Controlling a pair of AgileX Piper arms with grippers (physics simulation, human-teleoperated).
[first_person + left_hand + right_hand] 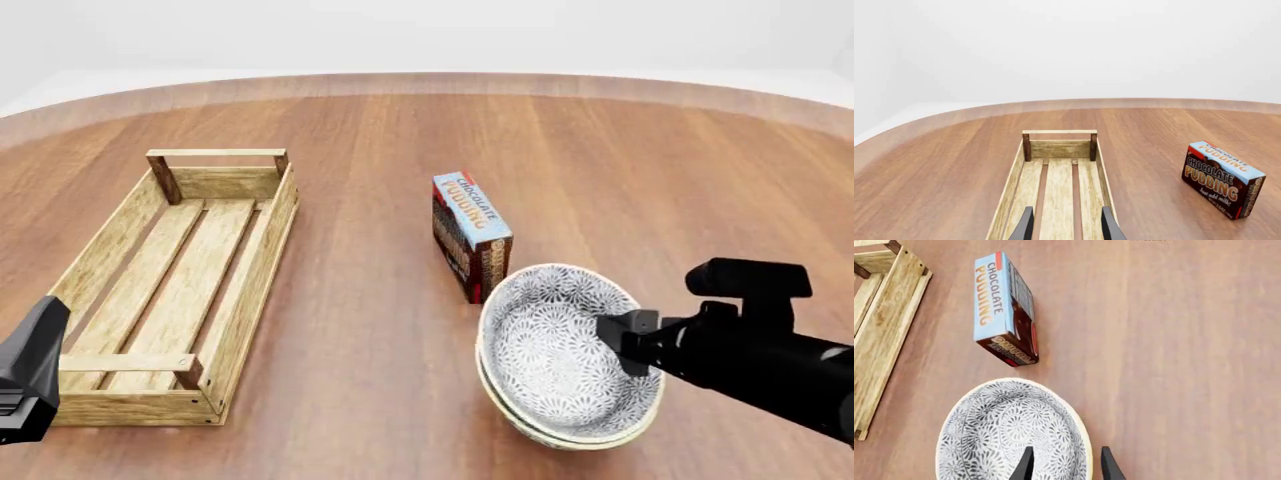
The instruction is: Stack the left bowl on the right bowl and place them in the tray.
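Observation:
Two grey-patterned bowls sit nested as one stack [547, 345] on the table at the front right; the lower bowl's rim [574, 438] shows under the upper one. My right gripper [617, 335] is open at the stack's right rim. In the right wrist view its fingers [1026, 466] straddle the upper bowl's [1001, 430] rim, one inside and one outside. The light-wood tray [274, 230] lies at the left with nothing in it. My left gripper [1067, 227] is open and empty above the tray's [1059, 132] near end.
A chocolate pudding box [470, 235] stands between tray and bowls, just behind the stack; it also shows in the left wrist view [1221, 177] and the right wrist view [1004, 310]. The left arm's body [27, 370] is at the front left corner.

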